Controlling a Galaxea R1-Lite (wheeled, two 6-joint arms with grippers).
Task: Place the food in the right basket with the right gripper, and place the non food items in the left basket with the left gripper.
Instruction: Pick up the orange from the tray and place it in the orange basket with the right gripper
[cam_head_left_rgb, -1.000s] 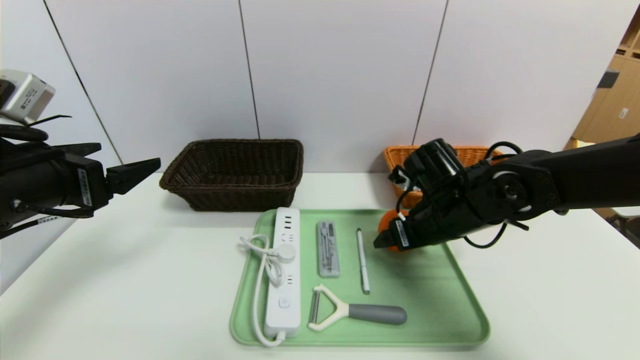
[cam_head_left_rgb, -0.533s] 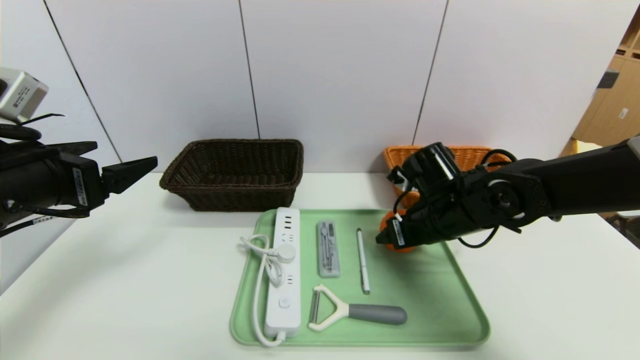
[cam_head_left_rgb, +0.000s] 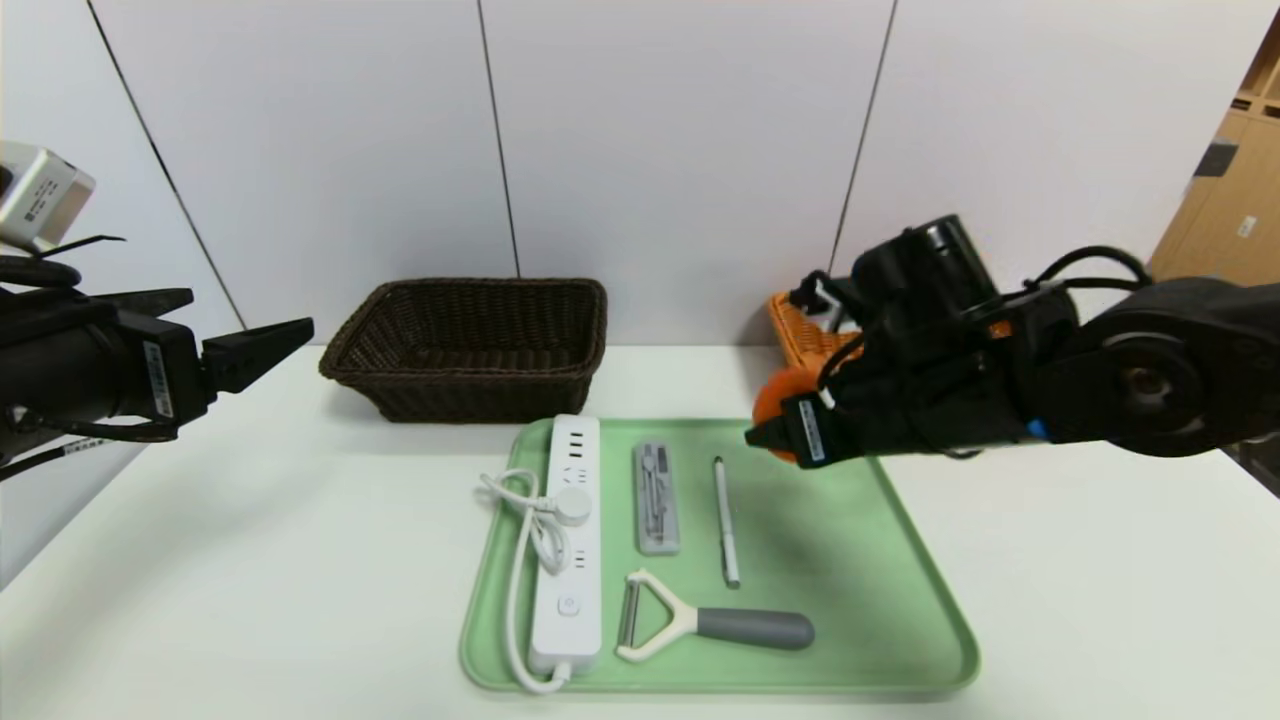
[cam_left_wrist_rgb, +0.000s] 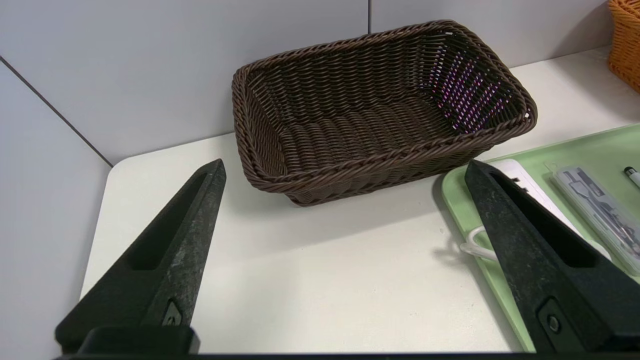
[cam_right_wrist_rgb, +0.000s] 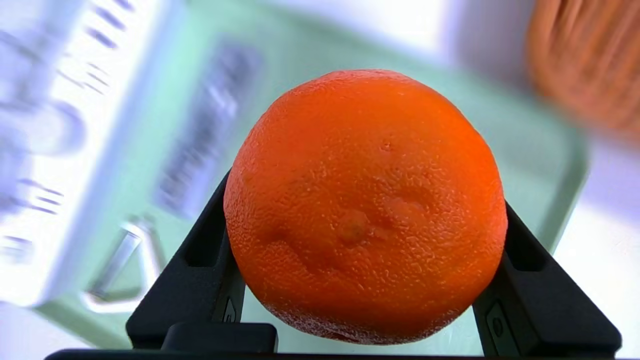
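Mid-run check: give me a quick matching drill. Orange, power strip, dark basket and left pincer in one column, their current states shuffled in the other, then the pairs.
1. orange
2. power strip
3. dark basket
4. left pincer

A. open, hovering off the table's left edge
B. lying on the green tray
C. nothing inside
D. clamped in the right pincer, lifted off the tray

Pairs: 1-D, 2-B, 3-C, 4-A

No text can be read anywhere. The right gripper (cam_head_left_rgb: 775, 437) carries a small white label with dark print too fine to make out, the left gripper (cam_head_left_rgb: 285, 335) has a similar label behind its claw, and the grey box (cam_head_left_rgb: 40, 195) at far left bears illegible print
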